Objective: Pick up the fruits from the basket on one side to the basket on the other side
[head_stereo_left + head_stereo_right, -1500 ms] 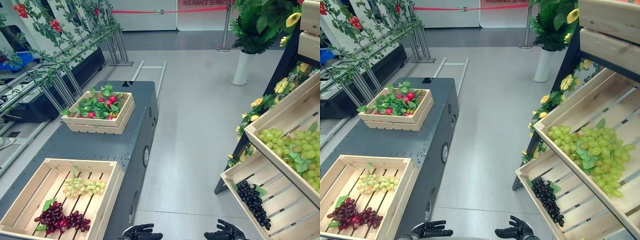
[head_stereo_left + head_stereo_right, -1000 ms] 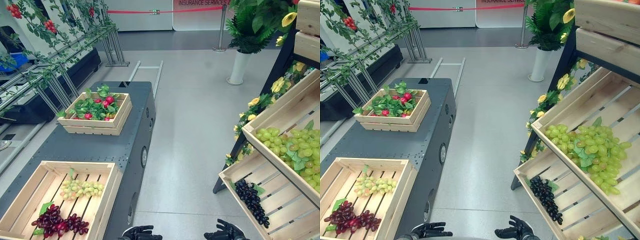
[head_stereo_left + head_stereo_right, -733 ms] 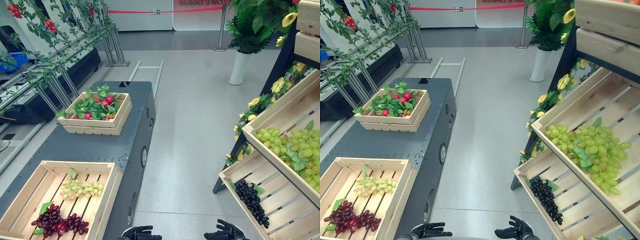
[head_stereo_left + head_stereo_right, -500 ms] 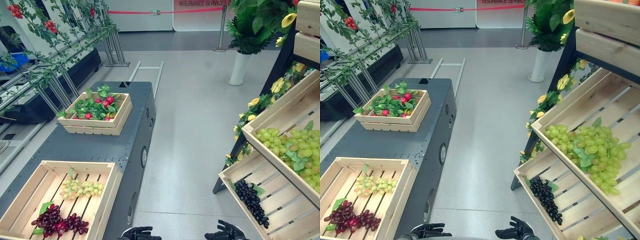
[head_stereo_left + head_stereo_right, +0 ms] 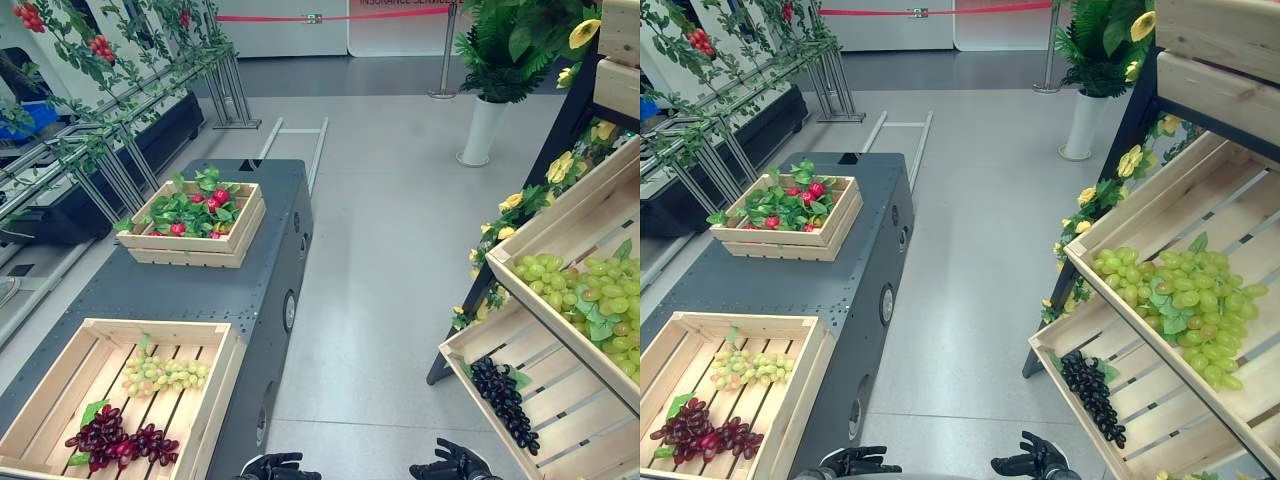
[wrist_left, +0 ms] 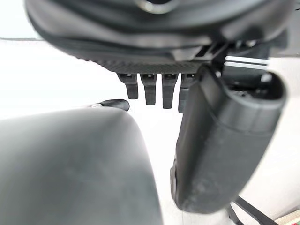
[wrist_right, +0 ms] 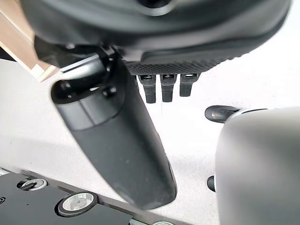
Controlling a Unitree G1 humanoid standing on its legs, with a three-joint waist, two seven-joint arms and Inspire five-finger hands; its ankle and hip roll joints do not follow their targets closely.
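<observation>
Left hand point(image 5: 277, 466) and right hand point(image 5: 452, 465) low, fingers relaxed, empty – unchanged (view shifted slightly); black grapes point(image 5: 503, 402) untouched

Both hands low, holding nothing.
Left hand point(image 5: 278, 466) and right hand point(image 5: 452, 464) hang with fingers relaxed.

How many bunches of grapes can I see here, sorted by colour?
Green grapes: 2, a small bunch in the near crate on the cart and a big heap on the sloping shelf.
Dark red grapes: 1, in the near crate.
Black grapes: 1, on the lower shelf.
Total: 4.
</observation>
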